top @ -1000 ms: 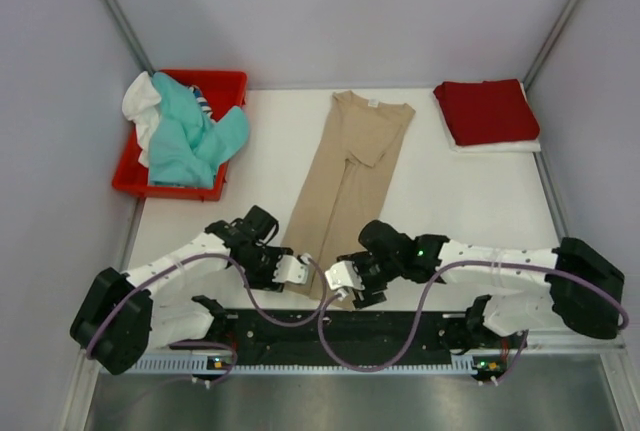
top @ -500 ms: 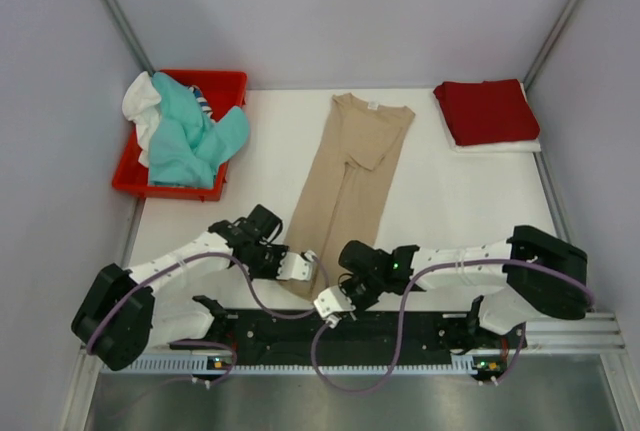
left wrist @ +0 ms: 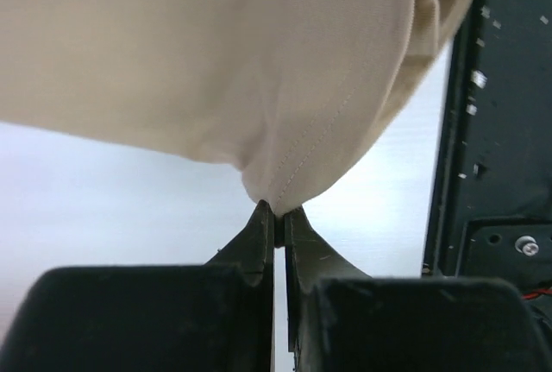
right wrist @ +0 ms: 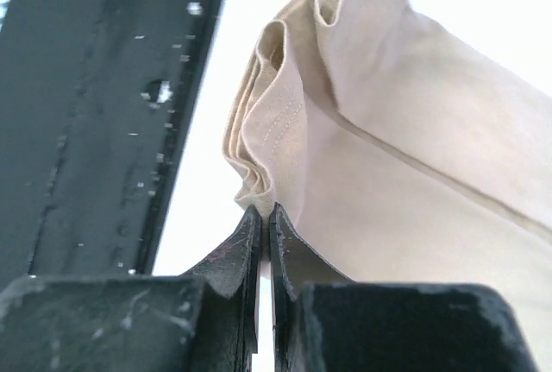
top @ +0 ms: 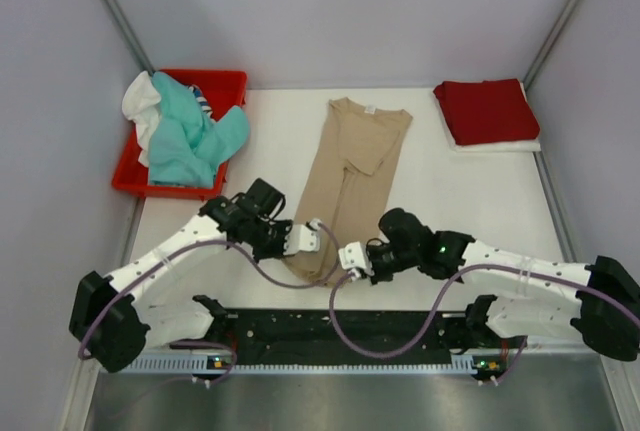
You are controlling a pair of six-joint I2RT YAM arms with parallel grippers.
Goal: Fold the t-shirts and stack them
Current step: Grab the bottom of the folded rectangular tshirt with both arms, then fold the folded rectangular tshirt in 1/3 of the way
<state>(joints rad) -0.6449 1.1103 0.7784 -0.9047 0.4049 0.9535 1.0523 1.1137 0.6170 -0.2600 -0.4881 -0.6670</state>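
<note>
A white table [top: 250,151] stands between pale grey walls [top: 340,11]. The tan shirt [top: 350,171] lies lengthwise at mid-table. The left gripper [left wrist: 274,214] and right gripper [right wrist: 263,212] each pinch its near hem. A dark red shirt [top: 487,111] lies folded at the far right corner. A teal shirt [top: 185,141] fills the red tray [top: 125,179] far left.

At least five t-shirts [top: 350,166] [top: 487,111] [top: 497,148] [top: 185,136] [top: 140,101], one tray [top: 225,81], two grippers [top: 316,231] [top: 345,254].
</note>
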